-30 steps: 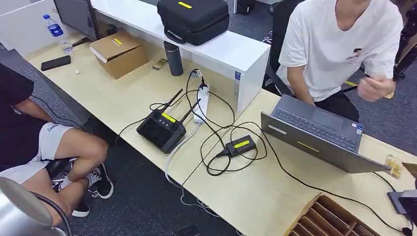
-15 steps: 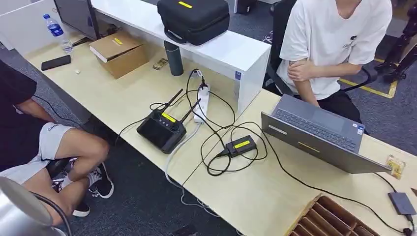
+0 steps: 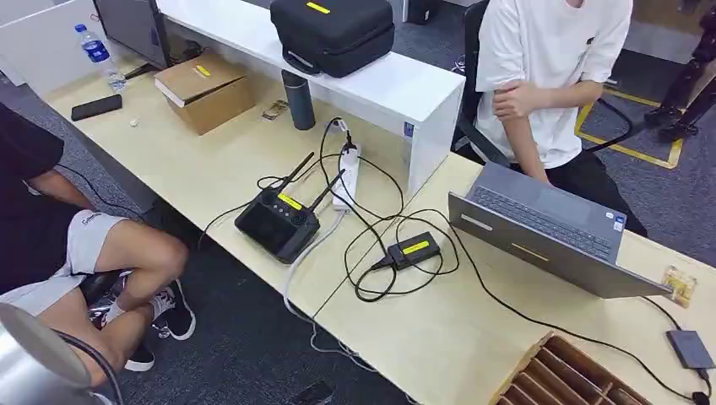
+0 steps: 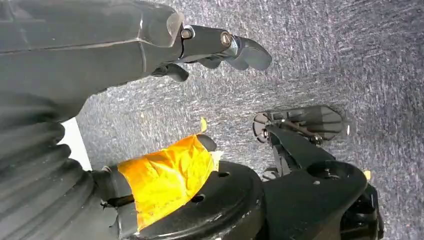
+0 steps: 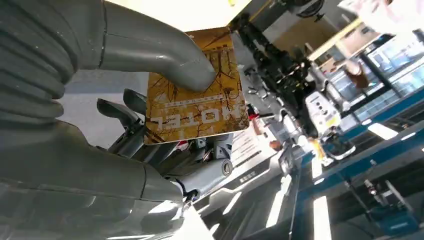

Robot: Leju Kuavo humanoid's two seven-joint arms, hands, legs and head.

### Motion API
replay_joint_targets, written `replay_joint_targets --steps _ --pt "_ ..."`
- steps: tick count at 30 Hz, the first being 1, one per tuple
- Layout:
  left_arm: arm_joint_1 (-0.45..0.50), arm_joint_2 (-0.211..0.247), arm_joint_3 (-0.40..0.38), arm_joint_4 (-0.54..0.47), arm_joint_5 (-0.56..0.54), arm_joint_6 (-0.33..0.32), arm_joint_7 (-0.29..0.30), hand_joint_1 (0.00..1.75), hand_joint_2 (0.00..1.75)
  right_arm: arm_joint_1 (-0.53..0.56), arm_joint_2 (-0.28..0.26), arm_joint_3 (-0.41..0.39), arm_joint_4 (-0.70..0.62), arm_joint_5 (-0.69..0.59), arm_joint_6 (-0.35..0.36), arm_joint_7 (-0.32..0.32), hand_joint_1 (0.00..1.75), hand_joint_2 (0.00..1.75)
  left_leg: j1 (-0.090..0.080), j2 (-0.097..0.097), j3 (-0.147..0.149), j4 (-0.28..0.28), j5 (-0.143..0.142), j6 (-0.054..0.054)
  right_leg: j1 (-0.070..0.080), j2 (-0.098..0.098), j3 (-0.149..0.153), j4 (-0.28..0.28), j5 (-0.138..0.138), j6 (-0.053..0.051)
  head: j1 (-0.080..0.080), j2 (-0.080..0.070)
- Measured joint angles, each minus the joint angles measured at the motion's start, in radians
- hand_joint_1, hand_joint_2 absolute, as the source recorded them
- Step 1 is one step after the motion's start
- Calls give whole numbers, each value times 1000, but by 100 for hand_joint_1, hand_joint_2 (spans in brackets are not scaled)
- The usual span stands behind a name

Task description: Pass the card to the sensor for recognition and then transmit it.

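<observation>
In the right wrist view my right hand (image 5: 120,155) holds a golden card (image 5: 200,100) printed "HOTEL", pinched between the thick grey thumb (image 5: 165,57) and the darker fingers behind it, up in the air. On the desk's right end lies a small flat grey reader (image 3: 691,348) on a cable. A black box with a yellow label (image 3: 413,250) sits mid-desk among cables. My left hand (image 4: 150,50) hangs over grey carpet, its fingers apart with nothing in them.
An open grey laptop (image 3: 549,232) stands before a seated person in a white shirt (image 3: 549,76). Another golden card (image 3: 678,285) lies beside it, a wooden slotted tray (image 3: 574,375) at the desk's near edge. A controller (image 3: 277,221) sits left; another person (image 3: 76,253) sits far left.
A second ago my right hand hovered over the grey reader at the head view's right edge; it has since left that view. The person in white drew an arm back across the body.
</observation>
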State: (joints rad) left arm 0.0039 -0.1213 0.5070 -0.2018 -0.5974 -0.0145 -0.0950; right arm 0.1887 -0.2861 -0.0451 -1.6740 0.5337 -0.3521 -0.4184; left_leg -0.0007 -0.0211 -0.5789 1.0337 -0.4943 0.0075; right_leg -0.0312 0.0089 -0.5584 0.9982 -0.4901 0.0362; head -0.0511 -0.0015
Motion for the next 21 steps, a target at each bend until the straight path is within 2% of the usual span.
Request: replay_joint_targets --steps 5,9,15,21 --pt "0 -5 13 0 0 9 -2 0 175 63 28 -71 -23 7 20 -22 175 175 0 2 1 0 0 0 0 1 0 0 0 0 0 0" --pt "-1 -6 17 0 -12 14 -2 0 175 77 66 -108 20 98 1 -23 175 175 0 2 1 0 0 0 0 1 0 0 0 0 0 0" --pt "-2 -6 17 0 -33 14 7 0 175 61 117 -120 172 218 -76 -14 175 175 0 2 1 0 0 0 1 2 1 0 0 0 0 0" --pt "-3 -5 17 0 -49 14 16 0 175 24 146 -107 298 297 -130 11 175 175 1 2 1 0 0 0 1 2 1 0 0 0 0 0"
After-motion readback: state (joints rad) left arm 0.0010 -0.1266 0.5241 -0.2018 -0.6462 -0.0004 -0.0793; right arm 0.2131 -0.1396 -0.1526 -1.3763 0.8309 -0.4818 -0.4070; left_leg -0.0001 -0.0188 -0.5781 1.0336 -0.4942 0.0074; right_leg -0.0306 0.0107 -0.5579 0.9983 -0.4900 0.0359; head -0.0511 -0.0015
